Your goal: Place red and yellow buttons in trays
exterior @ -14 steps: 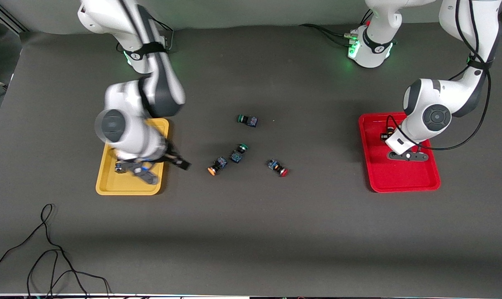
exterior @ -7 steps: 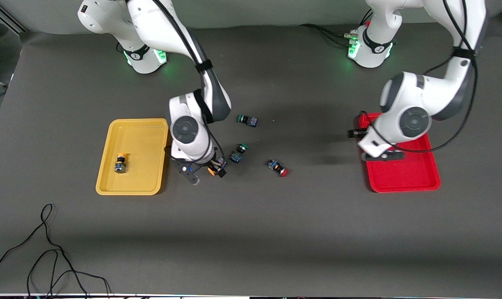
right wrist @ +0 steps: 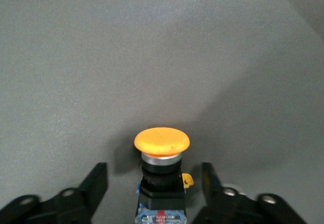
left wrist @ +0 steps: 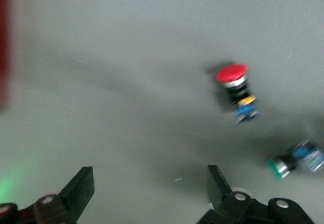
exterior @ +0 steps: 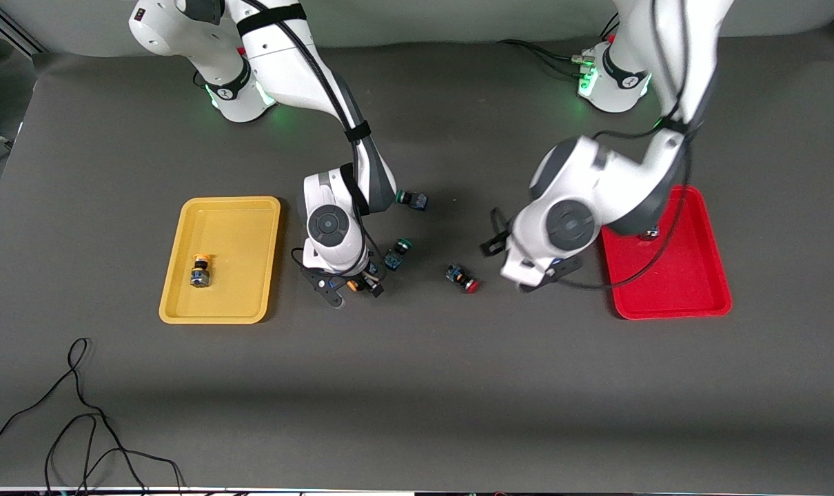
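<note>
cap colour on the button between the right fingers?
Orange-yellow cap; right wrist view shows it best.

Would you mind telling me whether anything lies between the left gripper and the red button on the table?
Nothing visible does. The left gripper, jaws open, hangs over bare table between the red tray and the red button. The nearest green button lies past the red one, out of the path.

1. I had my right gripper (right wrist: 152, 193) low at mid-table, wrist pointing down, fingers (right wrist: 98, 183) spread wide apart.
2. My left gripper (left wrist: 149, 196) hung over the table, its arm bent at the elbow, fingers (left wrist: 81, 188) parted wide.
</note>
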### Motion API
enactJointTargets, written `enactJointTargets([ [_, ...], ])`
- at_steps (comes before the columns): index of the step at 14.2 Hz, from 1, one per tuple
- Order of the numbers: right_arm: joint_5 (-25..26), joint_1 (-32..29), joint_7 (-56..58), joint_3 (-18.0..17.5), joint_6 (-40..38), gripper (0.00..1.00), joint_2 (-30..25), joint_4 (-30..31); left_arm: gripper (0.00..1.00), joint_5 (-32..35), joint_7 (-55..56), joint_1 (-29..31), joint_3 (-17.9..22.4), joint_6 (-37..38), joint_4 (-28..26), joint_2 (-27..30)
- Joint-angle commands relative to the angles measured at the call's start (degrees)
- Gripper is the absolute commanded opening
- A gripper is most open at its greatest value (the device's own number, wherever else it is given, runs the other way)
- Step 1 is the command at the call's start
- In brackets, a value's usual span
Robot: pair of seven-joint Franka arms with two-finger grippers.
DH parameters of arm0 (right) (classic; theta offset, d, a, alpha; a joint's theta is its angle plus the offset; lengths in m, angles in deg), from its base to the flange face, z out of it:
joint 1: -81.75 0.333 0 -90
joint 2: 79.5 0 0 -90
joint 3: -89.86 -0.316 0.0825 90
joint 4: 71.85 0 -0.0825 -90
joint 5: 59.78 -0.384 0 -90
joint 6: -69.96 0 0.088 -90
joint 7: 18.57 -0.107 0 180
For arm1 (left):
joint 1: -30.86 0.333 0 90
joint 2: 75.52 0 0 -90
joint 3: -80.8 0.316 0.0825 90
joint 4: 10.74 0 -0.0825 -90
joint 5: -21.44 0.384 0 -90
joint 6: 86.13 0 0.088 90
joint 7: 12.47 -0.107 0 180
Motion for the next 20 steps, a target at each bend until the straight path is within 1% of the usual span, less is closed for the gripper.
enactJointTargets([
  [1, -1.4, -0.7, 1.5, -0.3, 0.6, 0.13, 0.0, -0.4, 0.99, -0.2, 9.8, -3.6, 0.8, -5.8, 6.3, -7.8],
  [2, -1.4, -0.7, 1.8, -0.3, 0.3, 0.06, -0.2, -0.4, 0.99, -0.3, 11.2, -3.8, 0.8, -8.6, 6.3, -9.3],
  [3, -1.4, -0.8, 2.0, -0.2, 0.1, 0.03, -0.6, -0.4, 0.99, -0.7, 11.4, -3.7, 0.8, -10.6, 6.3, -10.7],
  [4, -1.4, -1.0, 2.7, 0.0, -0.9, 0.02, -1.1, -0.6, 0.99, -0.7, 11.5, -3.7, 0.8, -12.4, 6.4, -11.8],
  [6, -0.8, -1.2, 3.6, 1.5, -6.9, 0.02, -3.8, -1.4, 0.99, -0.7, 12.4, -3.7, 0.8, -15.5, 6.5, -14.1],
  [8, -0.7, -1.4, 7.3, 5.5, -15.3, 0.02, -6.6, -3.6, 0.98, -0.7, 13.0, -3.8, 0.8, -17.9, 6.5, -15.4],
  [10, -0.7, -1.4, 12.9, 10.5, -22.4, 0.02, -7.1, -5.9, 0.96, -0.6, 13.2, -3.9, 0.8, -19.4, 6.5, -16.4],
  [11, -0.7, -1.4, 17.4, 12.8, -25.0, 0.02, -7.5, -6.5, 0.91, -0.6, 13.2, -4.2, 0.8, -19.9, 6.5, -16.6],
  [12, -0.6, -1.4, 23.2, 15.5, -27.0, 0.02, -8.0, -6.5, 0.83, -0.5, 13.2, -4.5, 0.8, -19.9, 6.5, -16.8],
  [13, -0.1, -1.4, 31.2, 18.6, -28.6, 0.02, -8.2, -6.4, 0.62, -0.3, 13.2, -4.6, 0.8, -19.9, 6.4, -16.8],
  [14, 2.0, -1.4, 40.5, 21.6, -30.1, 0.02, -8.2, -5.9, 0.28, -0.5, 13.2, -4.6, 0.8, -19.8, 6.4, -16.7],
  [15, 3.9, -1.7, 50.9, 24.2, -30.2, 0.02, -8.1, -5.2, 0.0, -0.3, 13.2, -4.6, 0.8, -19.9, 6.5, -16.7],
  [16, 4.2, -2.9, 60.6, 26.2, -30.0, 0.02, -8.0, -4.4, 0.0, -0.1, 13.2, -4.7, 0.8, -19.8, 6.5, -16.6],
  [17, 4.1, -5.0, 70.5, 27.2, -29.7, 0.02, -8.0, -3.4, 0.0, 0.2, 13.1, -4.7, 0.8, -19.5, 6.5, -16.4],
  [19, 3.2, -10.3, 85.7, 27.0, -26.2, 0.02, -8.2, 0.0, 0.0, 1.1, 12.7, -4.5, 0.8, -18.3, 6.8, -15.6],
  [20, 0.9, -10.7, 89.7, 27.0, -22.6, 0.02, -8.1, 3.4, 0.0, 1.4, 12.5, -4.0, 0.9, -16.0, 6.7, -14.7],
])
